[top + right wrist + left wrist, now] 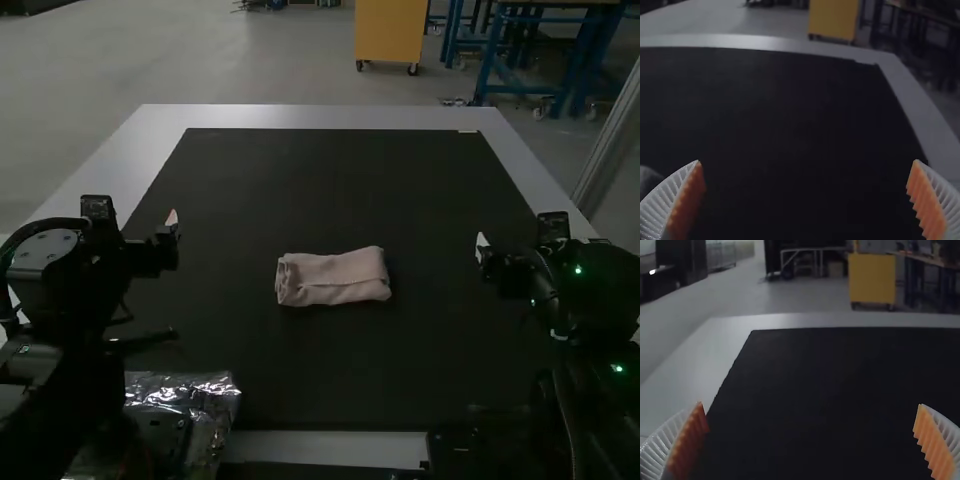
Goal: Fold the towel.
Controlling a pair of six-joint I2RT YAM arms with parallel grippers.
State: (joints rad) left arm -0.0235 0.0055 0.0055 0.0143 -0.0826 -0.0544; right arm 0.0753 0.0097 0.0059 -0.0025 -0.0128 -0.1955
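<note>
Item: one towel, pinkish, folded into a compact oblong with layers showing at one end. It lay on the black mat, between the two arms and apart from both.

Item: left arm, standing at the near left side of the table. Its gripper, the left gripper, was held out above the left part of the mat. In the left wrist view the left gripper had its ribbed white fingers spread wide, orange pads facing each other.

Item: right arm, standing at the near right. The right gripper hung over the mat's right part; its fingers, too, were parted widely.

Item: crumpled silvery plastic, beside the left arm, near the mat's near left corner.
</note>
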